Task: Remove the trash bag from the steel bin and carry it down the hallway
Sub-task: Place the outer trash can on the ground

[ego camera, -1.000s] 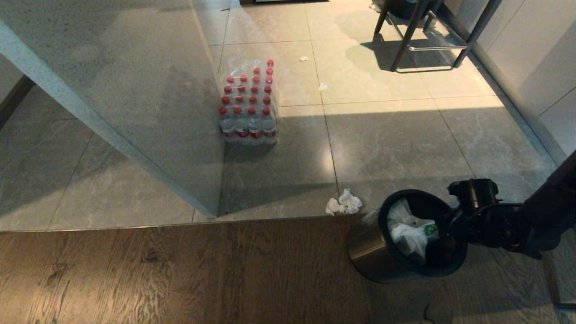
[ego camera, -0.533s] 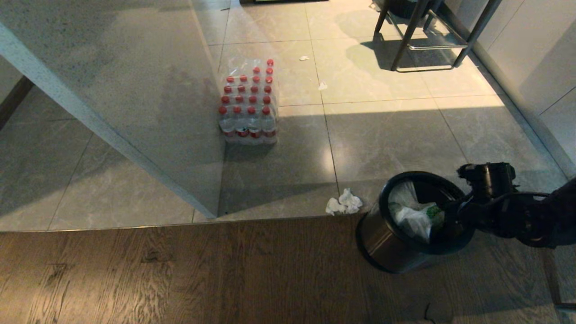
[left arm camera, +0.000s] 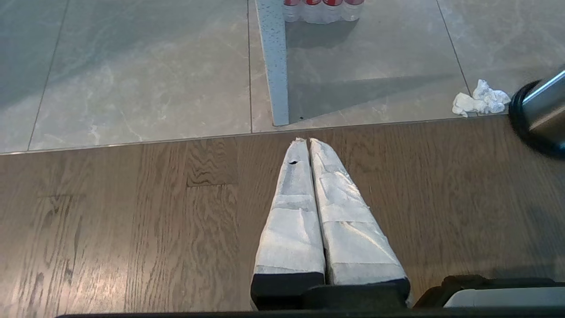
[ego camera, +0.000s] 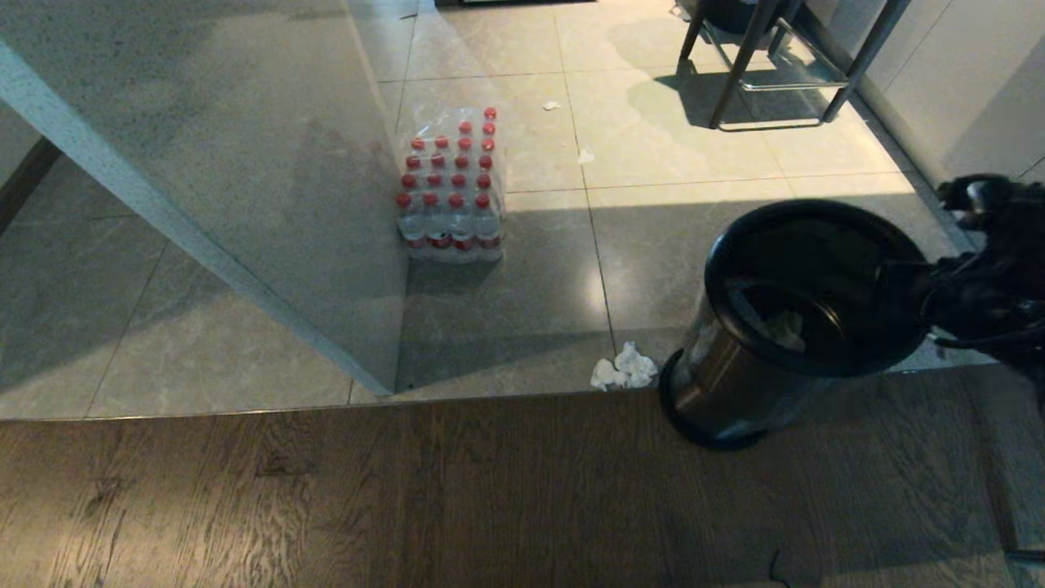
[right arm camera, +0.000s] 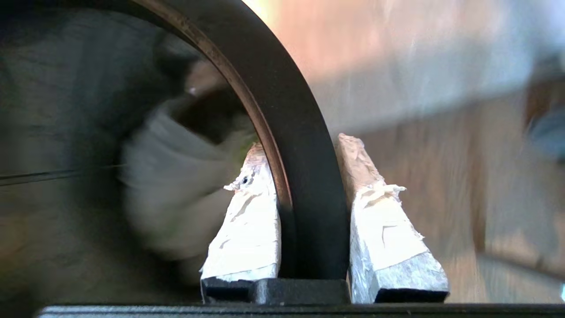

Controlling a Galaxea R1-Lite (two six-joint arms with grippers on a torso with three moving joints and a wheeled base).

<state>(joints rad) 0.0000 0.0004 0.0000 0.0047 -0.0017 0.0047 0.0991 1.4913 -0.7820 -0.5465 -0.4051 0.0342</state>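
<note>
Right gripper fingers [right arm camera: 247, 221]: clamped on the black top rim of the steel bin [ego camera: 735, 384], one taped finger inside the rim, the other outside.
Right gripper [right arm camera: 304, 176]: at the bin's far right edge in the head view, lifting the bin's rim upward.
Trash bag [ego camera: 785, 330]: white plastic, down inside the bin; not gripped.
Bin base: on the floor at the seam between wood floor [ego camera: 326, 498] and tiles [ego camera: 710, 245], just beside a crumpled tissue [ego camera: 624, 369].
Left gripper [left arm camera: 309, 143]: parked over the wood, fingers pressed together, empty.
Done: bin seized by its rim.
Left: bag not yet out; the carry down the hallway has not begun, by my judgement.
</note>
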